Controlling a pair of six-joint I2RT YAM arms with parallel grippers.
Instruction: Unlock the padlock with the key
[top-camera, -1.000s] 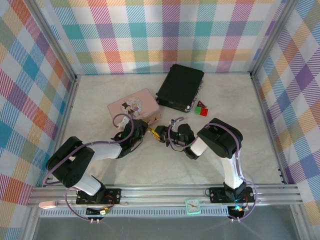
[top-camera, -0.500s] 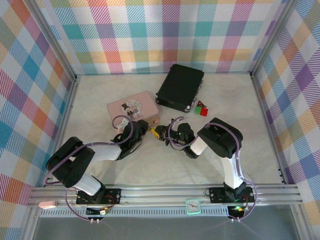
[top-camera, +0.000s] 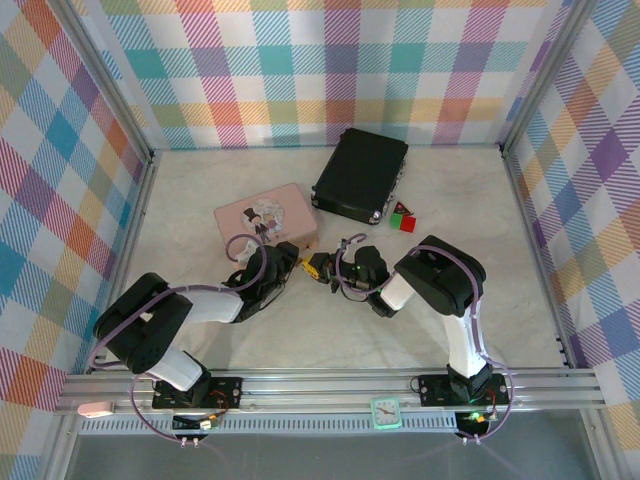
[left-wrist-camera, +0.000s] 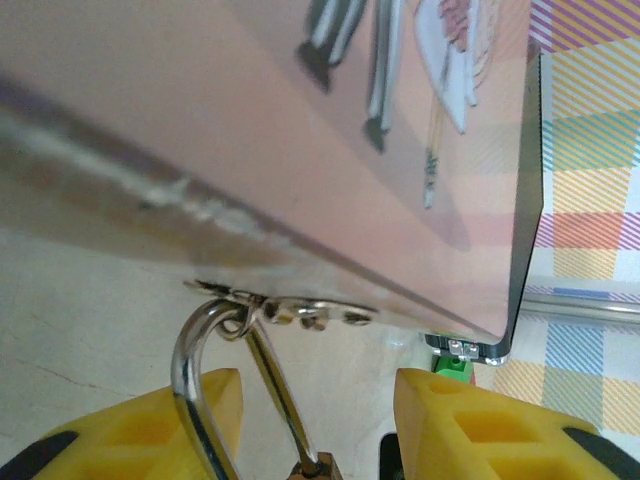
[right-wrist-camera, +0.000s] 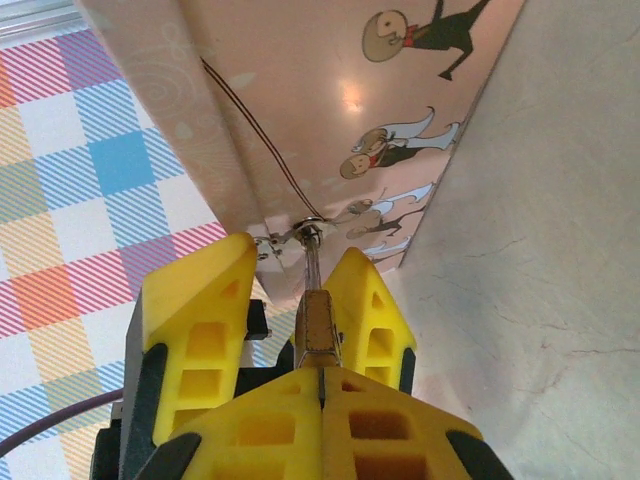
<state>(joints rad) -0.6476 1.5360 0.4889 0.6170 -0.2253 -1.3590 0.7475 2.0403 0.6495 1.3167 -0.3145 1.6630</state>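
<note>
The brass padlock (top-camera: 314, 265) hangs by its silver shackle (left-wrist-camera: 190, 360) from a small metal hasp (left-wrist-camera: 300, 312) on the pink tin (top-camera: 262, 212). My left gripper (left-wrist-camera: 320, 380) is open, one yellow finger on each side of the shackle. In the right wrist view those left fingers (right-wrist-camera: 195, 320) flank the brass body (right-wrist-camera: 318, 325). My right gripper (right-wrist-camera: 320, 376) is shut right at the body's near end. The key is pinched between its pads, with no more than a grey sliver at the lock's base.
A black case (top-camera: 360, 175) lies behind the tin, with red and green blocks (top-camera: 403, 218) to its right. The green block (left-wrist-camera: 452, 368) shows past the tin's corner. Plaid walls enclose the marble table (top-camera: 300, 330) on three sides.
The pink tin is still in about the same place. Both grippers stay close together at the padlock, hardly moved.
</note>
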